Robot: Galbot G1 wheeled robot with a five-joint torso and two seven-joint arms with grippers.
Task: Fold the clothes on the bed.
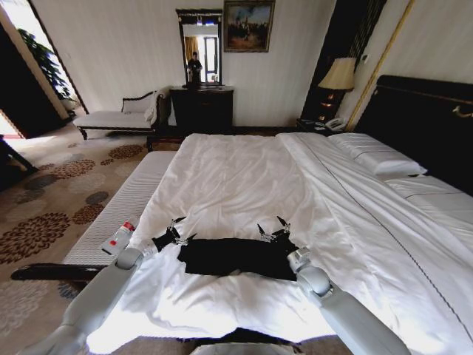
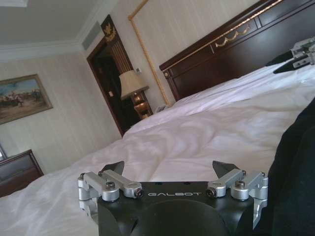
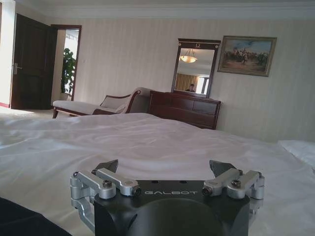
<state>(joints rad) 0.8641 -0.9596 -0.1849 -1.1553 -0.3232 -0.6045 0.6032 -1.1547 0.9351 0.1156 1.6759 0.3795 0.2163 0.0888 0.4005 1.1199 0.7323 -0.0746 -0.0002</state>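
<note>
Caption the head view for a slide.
Both open grippers, left and right, rest at either end of the black T-shirt on the white bed.

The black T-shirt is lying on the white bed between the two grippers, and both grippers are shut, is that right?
Not quite. The black T-shirt does lie on the bed, but the left gripper and right gripper are both open, as each wrist view shows.

Both arms reach forward from the lower edge of the head view, converging slightly. The left pincer point(image 1: 176, 230) has its fingers spread wide, tips pointing ahead. The right pincer point(image 1: 274, 228) lies level with it and well apart to its right, fingers likewise splayed, nothing between them.
</note>
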